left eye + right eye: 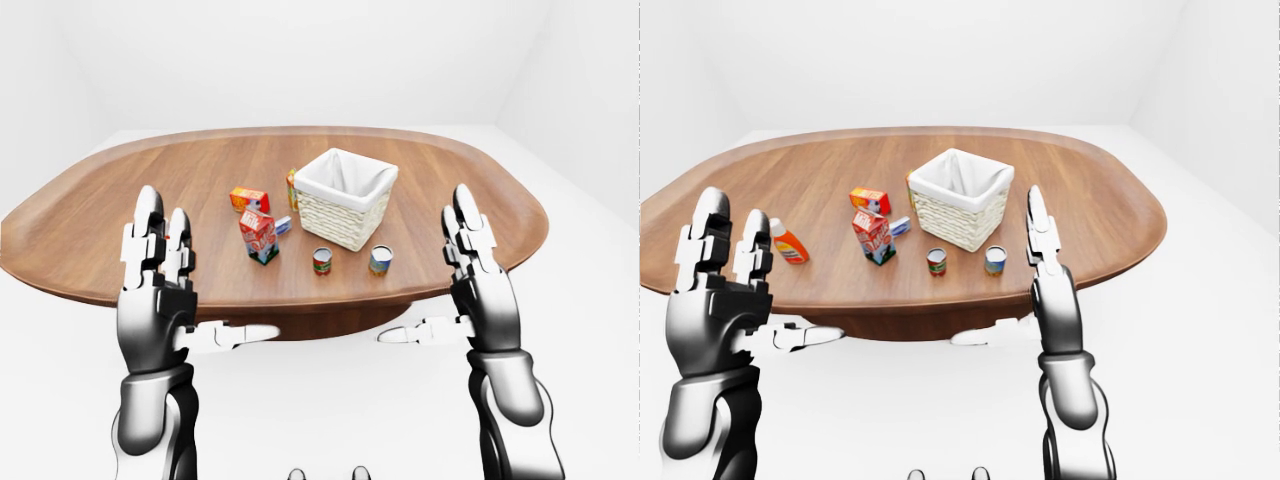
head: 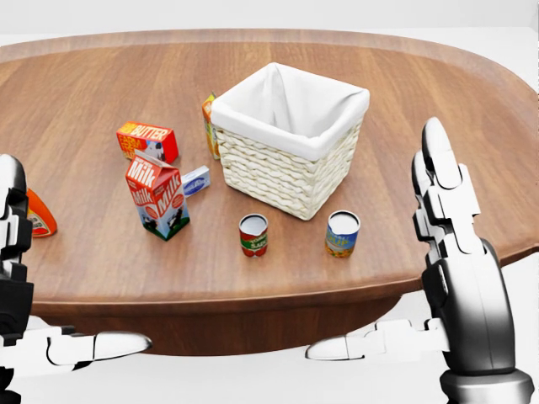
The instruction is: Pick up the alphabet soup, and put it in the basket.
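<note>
The alphabet soup (image 2: 342, 233), a small can with a white lid and a blue and yellow label, stands upright on the wooden table (image 2: 421, 101), just below the basket's near corner. The basket (image 2: 286, 139) is pale wicker with a white cloth lining, and nothing shows inside it. My right hand (image 2: 387, 261) is raised to the right of the can, fingers straight up and thumb out, open and apart from the can. At the head view's left edge my left hand (image 1: 200, 275) is held the same way, open and empty.
A red tomato can (image 2: 253, 235) stands left of the soup. Further left are a milk carton (image 2: 158, 195), a small blue-white box (image 2: 195, 180), a butter box (image 2: 147, 140), a juice carton (image 2: 208, 126) against the basket, and a ketchup bottle (image 2: 38, 215) half hidden by my left hand.
</note>
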{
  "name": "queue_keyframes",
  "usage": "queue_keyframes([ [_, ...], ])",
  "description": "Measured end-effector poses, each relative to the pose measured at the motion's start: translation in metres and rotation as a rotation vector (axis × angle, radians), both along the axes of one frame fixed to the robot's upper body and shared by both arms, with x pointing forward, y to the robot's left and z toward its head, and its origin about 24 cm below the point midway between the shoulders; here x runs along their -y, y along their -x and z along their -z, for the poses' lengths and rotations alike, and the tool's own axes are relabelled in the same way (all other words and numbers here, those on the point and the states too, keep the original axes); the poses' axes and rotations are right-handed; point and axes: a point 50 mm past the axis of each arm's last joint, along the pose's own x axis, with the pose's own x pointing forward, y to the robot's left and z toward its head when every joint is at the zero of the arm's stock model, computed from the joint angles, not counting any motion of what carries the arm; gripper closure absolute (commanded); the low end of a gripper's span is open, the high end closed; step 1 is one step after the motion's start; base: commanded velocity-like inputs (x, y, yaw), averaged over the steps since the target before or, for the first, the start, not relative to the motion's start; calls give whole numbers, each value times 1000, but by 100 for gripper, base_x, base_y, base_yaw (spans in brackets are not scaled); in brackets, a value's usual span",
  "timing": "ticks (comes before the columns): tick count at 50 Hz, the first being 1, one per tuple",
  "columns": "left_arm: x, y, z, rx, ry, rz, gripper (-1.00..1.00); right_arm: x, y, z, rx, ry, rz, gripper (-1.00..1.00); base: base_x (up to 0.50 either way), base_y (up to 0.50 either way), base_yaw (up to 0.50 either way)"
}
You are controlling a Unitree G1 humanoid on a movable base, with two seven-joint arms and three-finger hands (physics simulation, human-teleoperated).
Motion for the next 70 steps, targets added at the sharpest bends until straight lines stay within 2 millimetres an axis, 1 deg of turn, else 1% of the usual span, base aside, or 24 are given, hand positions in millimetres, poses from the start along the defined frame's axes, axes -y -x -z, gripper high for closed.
queue_keyframes([
  [18, 2, 3, 0, -1, -2, 9, -100, -1, 1, 1, -3, 4, -4, -100, 0, -50, 0],
  [37, 3, 5, -3, 12, 1, 15, -100, -2, -1, 4, -21, 21, -4, -100, 2, -1, 0],
  [70, 4, 6, -4, 17, -1, 15, -100, -3, -2, 7, -34, 36, -10, -100, 34, 0, 0],
])
